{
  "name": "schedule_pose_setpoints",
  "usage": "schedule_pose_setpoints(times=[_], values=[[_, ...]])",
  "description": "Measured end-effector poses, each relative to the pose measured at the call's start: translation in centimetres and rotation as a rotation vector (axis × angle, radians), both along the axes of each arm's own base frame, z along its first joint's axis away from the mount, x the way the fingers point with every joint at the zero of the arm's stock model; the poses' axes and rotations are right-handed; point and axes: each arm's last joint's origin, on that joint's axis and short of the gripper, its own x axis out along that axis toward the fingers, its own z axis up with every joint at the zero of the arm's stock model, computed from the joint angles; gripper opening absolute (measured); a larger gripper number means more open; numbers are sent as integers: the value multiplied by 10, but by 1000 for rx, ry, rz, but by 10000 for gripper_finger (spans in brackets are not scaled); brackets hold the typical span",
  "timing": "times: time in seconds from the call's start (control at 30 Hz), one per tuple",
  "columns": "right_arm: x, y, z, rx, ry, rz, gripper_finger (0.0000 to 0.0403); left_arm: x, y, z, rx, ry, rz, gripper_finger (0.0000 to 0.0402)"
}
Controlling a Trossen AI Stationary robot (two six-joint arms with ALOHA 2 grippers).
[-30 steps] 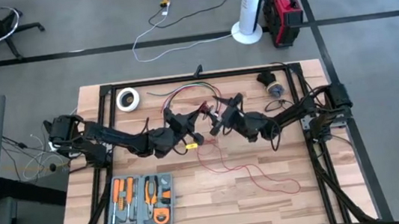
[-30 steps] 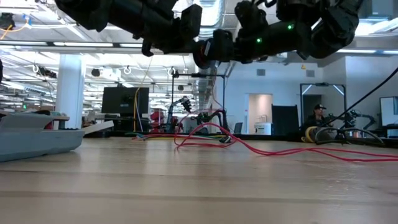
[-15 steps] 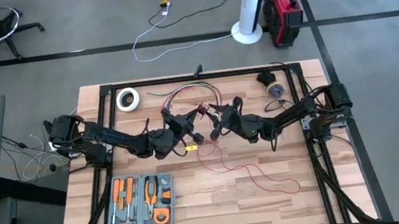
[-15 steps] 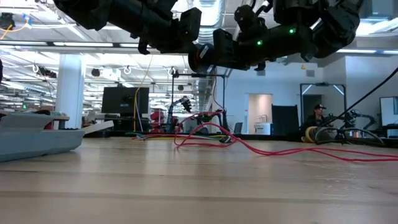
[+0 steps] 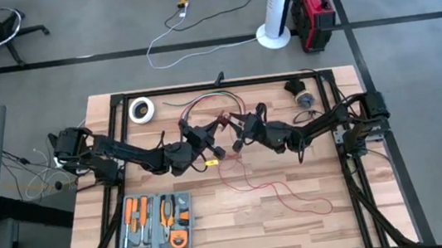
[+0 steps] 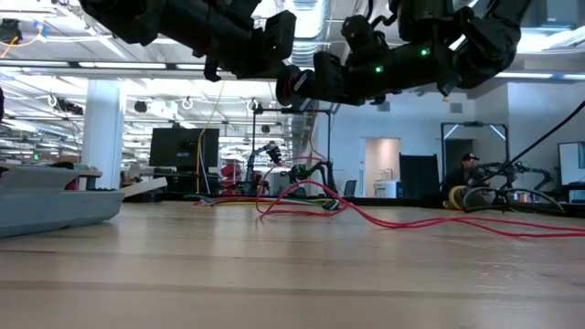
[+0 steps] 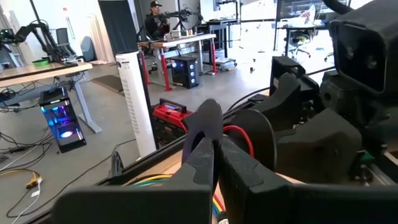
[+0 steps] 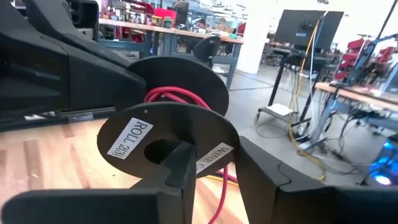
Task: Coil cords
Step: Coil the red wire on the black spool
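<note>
Mid-table in the high view, both arms reaching inward and meeting over the wood. Right gripper (image 8: 208, 177) clamped on the near flange of a black wire spool (image 8: 166, 134), one finger on each side of the disc, whose white labels read "ROLL 213" and "WIRE". A few turns of red wire (image 8: 171, 96) wound on the hub between the two flanges. Left gripper (image 7: 214, 155) holding that spool too, fingers closed on the other flange; whether any wire is pinched between them cannot be told. Seen from above, spool (image 5: 228, 131) and both grippers held off the tabletop (image 5: 365, 216), with the rest of the red wire (image 5: 283, 194) trailing loose in wide loops across the boards toward the right arm's side. At table height, the same wire (image 6: 366, 217) lying in low arcs on the wood. Orange-handled tools in a grey tray (image 5: 159, 223) near the front edge, a roll of white tape (image 5: 142, 110) at the far left corner.
</note>
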Motion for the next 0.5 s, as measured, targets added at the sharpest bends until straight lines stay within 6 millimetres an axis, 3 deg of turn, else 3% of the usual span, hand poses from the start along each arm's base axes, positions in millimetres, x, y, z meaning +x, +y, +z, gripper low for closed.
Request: schedule_pose_setpoints(times=[0.17,0.5], values=[[0,1,1,-48,32,3,76,0,0,0,-23,-22,-23,1],[0,6,0,-160,125,-12,126,0,-1,-1,-46,-27,-28,1]])
